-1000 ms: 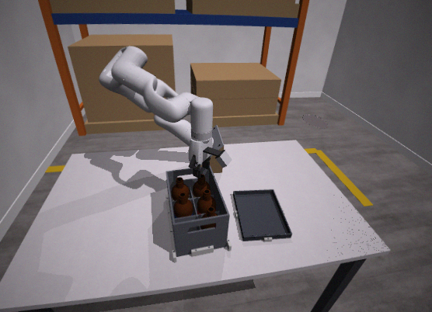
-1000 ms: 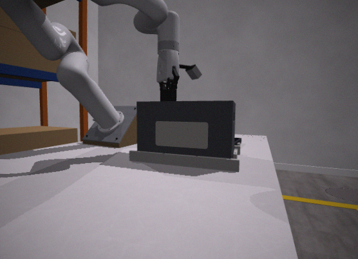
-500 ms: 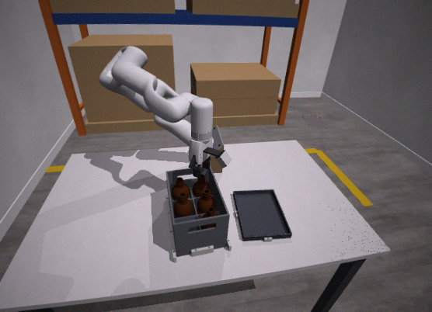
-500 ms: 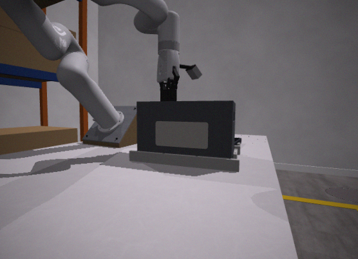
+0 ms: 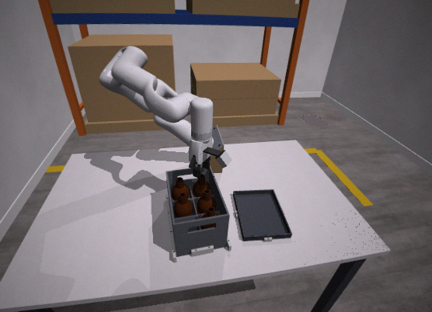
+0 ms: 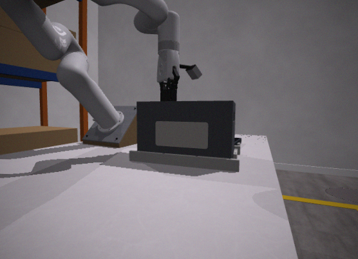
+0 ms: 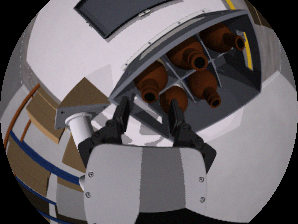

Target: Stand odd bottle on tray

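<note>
A dark grey crate (image 5: 196,214) stands in the middle of the table and holds several brown bottles (image 5: 194,199), all upright in its cells. The empty dark tray (image 5: 261,214) lies flat just to the right of the crate. My gripper (image 5: 198,169) points straight down over the back row of the crate, above the back right bottle (image 5: 201,184). In the side view its fingertips (image 6: 169,94) reach down to the crate's rim (image 6: 185,102). In the wrist view the fingers stand partly open with nothing clamped between them, close to the nearest bottle mouths (image 7: 162,92).
The arm's base mount (image 6: 111,128) sits behind the crate. Cardboard boxes (image 5: 235,88) and an orange shelf rack (image 5: 291,53) stand behind the table. The table's right edge (image 5: 350,197) lies beyond the tray.
</note>
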Tool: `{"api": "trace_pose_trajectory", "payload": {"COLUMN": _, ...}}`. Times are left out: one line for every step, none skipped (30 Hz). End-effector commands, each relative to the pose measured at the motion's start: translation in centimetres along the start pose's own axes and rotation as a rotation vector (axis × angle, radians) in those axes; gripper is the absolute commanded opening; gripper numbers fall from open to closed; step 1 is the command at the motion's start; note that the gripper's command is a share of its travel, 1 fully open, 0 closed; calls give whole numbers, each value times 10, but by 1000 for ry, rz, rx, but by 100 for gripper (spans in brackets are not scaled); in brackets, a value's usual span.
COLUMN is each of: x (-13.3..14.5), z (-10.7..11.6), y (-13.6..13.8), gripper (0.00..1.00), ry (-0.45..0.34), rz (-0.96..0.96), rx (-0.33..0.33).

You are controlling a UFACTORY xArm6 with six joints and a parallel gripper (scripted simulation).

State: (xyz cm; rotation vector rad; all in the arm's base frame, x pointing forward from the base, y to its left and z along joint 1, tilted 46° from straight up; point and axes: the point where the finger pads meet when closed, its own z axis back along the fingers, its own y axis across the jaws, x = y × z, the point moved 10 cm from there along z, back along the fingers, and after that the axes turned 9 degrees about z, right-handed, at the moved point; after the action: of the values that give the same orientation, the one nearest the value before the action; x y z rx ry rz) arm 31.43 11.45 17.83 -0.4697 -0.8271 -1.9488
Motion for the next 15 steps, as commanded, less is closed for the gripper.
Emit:
{"api": "trace_pose_trajectory", "payload": {"x": 0, "z": 1, "y": 1, "gripper": 65, "ry": 3, "rz": -1, "rx": 1}}
{"api": "trace_pose_trajectory", "payload": {"x": 0, "z": 1, "y": 1, "gripper": 65, "ry": 3, "rz": -1, "rx": 1}}
{"api": "trace_pose_trajectory", "payload": {"x": 0, "z": 1, "y": 1, "gripper": 65, "ry": 3, "rz": -1, "rx": 1}}
{"api": "trace_pose_trajectory", "payload": {"x": 0, "z": 1, "y": 1, "gripper": 65, "ry": 3, "rz": -1, "rx": 1}}
{"api": "trace_pose_trajectory", "payload": {"x": 0, "z": 1, "y": 1, "gripper": 65, "ry": 3, "rz": -1, "rx": 1}}
{"api": "trace_pose_trajectory", "payload": {"x": 0, "z": 1, "y": 1, "gripper": 65, "ry": 3, "rz": -1, "rx": 1}}
{"api": "trace_pose_trajectory", "payload": {"x": 0, "z": 1, "y": 1, "gripper": 65, "ry": 3, "rz": -1, "rx": 1}}
{"api": "trace_pose_trajectory", "payload": {"x": 0, "z": 1, "y": 1, "gripper": 65, "ry": 3, "rz": -1, "rx": 1}}
{"api": "trace_pose_trajectory", "payload": {"x": 0, "z": 0, "y": 1, "gripper": 65, "ry": 3, "rz": -1, "rx": 1}}
{"api": "trace_pose_trajectory", "payload": {"x": 0, "z": 0, "y": 1, "gripper": 65, "ry": 3, "rz": -1, "rx": 1}}
{"api": "trace_pose_trajectory", "payload": {"x": 0, "z": 0, "y": 1, "gripper": 65, "ry": 3, "rz": -1, "rx": 1}}
{"api": "trace_pose_trajectory", "payload": {"x": 0, "z": -1, "y": 1, "gripper": 65, "ry": 3, "rz": -1, "rx": 1}}
{"api": "trace_pose_trajectory", "payload": {"x": 0, "z": -1, "y": 1, "gripper": 65, "ry": 3, "rz": -1, "rx": 1}}
{"api": "trace_pose_trajectory", "payload": {"x": 0, "z": -2, "y": 1, "gripper": 65, "ry": 3, "rz": -1, "rx": 1}}
{"api": "trace_pose_trajectory", "payload": {"x": 0, "z": -2, "y": 1, "gripper": 65, "ry": 3, "rz": -1, "rx": 1}}
